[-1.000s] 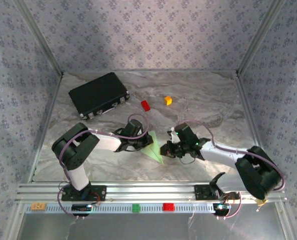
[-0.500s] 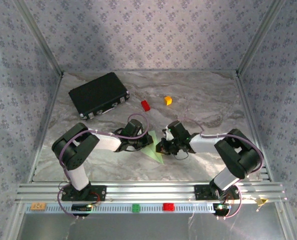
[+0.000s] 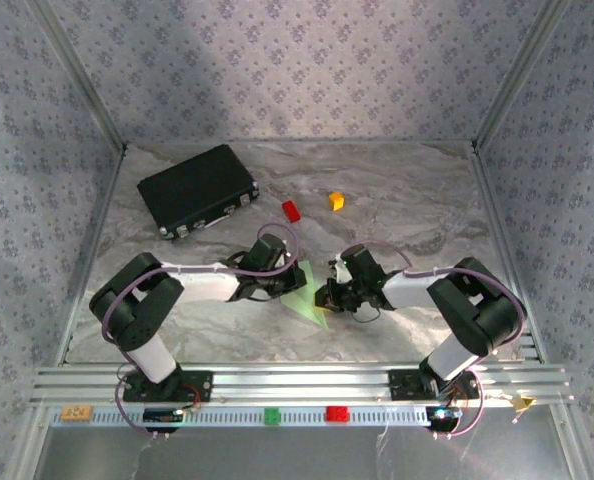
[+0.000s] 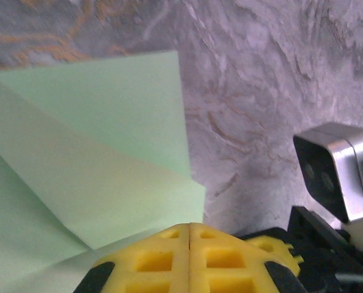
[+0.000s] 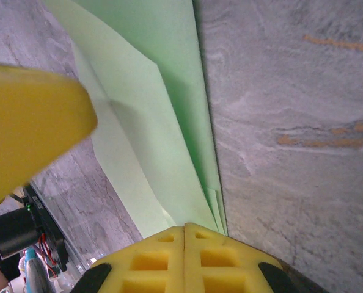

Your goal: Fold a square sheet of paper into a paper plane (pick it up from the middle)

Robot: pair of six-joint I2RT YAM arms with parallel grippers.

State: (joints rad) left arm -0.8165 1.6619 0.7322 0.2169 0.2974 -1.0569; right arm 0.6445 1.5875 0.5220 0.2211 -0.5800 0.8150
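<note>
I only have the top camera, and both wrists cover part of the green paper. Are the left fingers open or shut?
Observer: Shut. The left gripper has its yellow pads meeting in a thin seam at the edge of the green paper.
Operator: And the right?
Observer: The right gripper is shut too, its tip at the paper's long edge.
Operator: Is the paper flat there?
Observer: No, several folded layers stack along that edge.

No readable text
Scale strip (image 3: 227, 416) on the front rail carries tick marks, digits too small to read; orange tag (image 3: 75, 411) at its left end has blurred marks.
</note>
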